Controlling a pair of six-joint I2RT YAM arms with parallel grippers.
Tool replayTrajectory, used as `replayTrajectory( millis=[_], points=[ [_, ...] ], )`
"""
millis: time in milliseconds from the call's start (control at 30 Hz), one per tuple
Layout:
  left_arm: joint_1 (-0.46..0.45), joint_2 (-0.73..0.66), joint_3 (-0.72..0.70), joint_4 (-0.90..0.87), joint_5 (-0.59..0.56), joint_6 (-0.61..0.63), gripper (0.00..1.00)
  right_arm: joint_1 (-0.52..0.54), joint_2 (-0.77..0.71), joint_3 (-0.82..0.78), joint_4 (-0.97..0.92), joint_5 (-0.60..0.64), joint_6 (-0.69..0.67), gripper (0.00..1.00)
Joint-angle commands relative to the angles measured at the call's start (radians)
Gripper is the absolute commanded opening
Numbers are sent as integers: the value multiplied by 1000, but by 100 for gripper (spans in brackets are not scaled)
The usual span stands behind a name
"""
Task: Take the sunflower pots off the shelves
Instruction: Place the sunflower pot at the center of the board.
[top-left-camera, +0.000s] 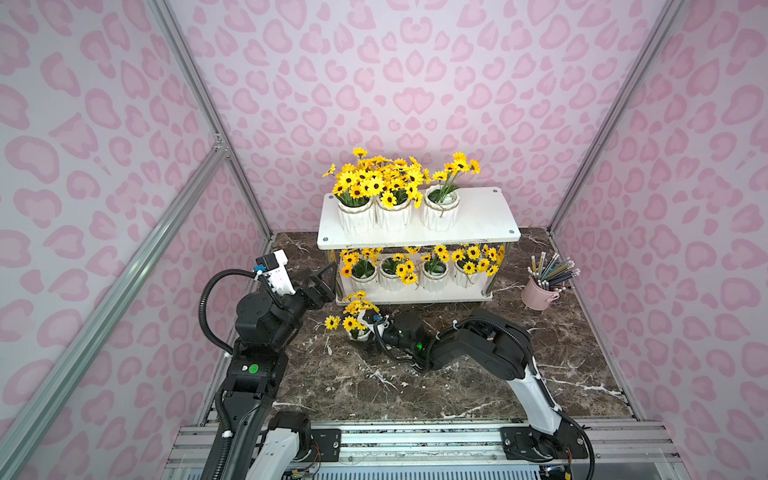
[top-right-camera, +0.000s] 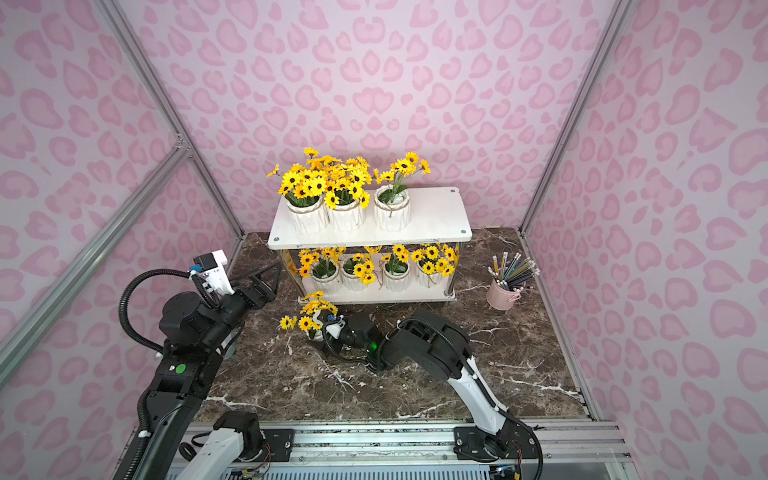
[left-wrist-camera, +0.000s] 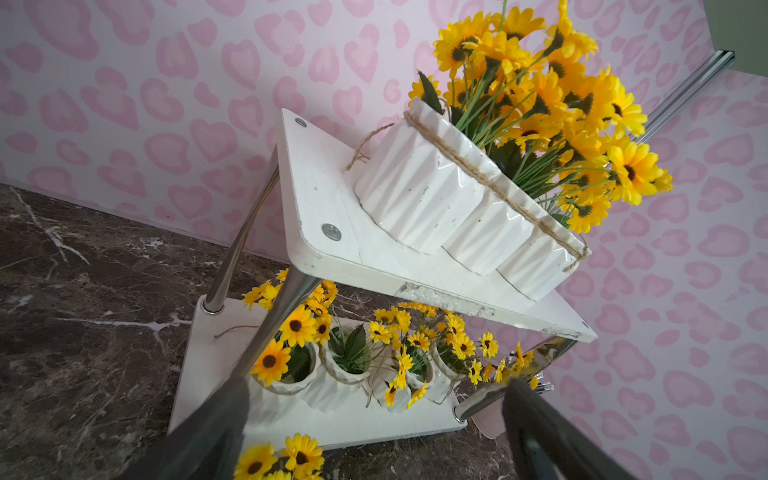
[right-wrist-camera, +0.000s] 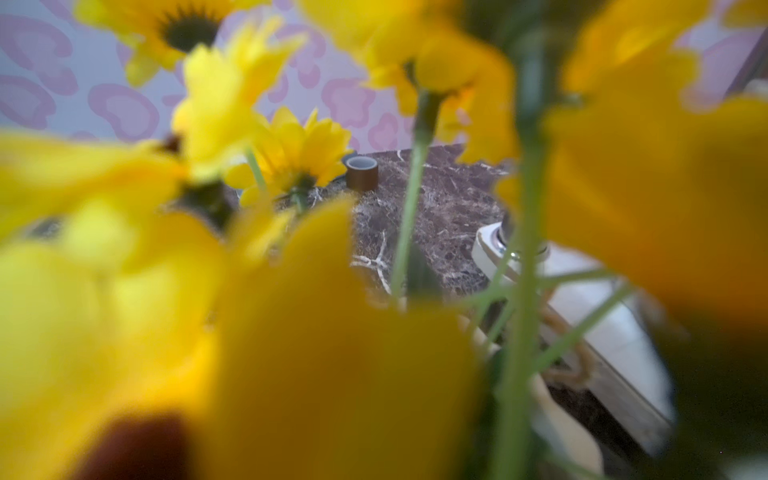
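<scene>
Blurred blooms of one sunflower pot (right-wrist-camera: 291, 332) filled the right wrist view because the right gripper (top-left-camera: 365, 330), grip indeterminable, met it on the table (top-left-camera: 457, 374), centre frame; seven pots (top-left-camera: 392, 216) occupied the shelves (top-left-camera: 478, 216) above, left gripper (top-left-camera: 330, 280) spread empty.

No legible text, label, brand, number or sign appears on the sunflower pots (top-left-camera: 440, 214), the shelves (top-left-camera: 484, 216), the pink bucket of pencils (top-left-camera: 536, 297), the marble surface (top-left-camera: 457, 374) or the heart-patterned walls (top-left-camera: 415, 62).
</scene>
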Motion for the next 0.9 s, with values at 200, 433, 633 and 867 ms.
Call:
replayTrajectory(
  millis=[200,433,633,867],
  points=[
    [0,30,-1,100,22,-4,97,-49,42,95,-115,-149,31,0],
    [1,32,-4,101,19,-9,97,-48,131,150,-207,-169,39,0],
    [1,21,-4,94,11,-6,97,-24,145,135,-206,-124,17,45],
    [0,12,8,79,5,-11,97,-23,129,146,-239,-112,13,99]
  ],
)
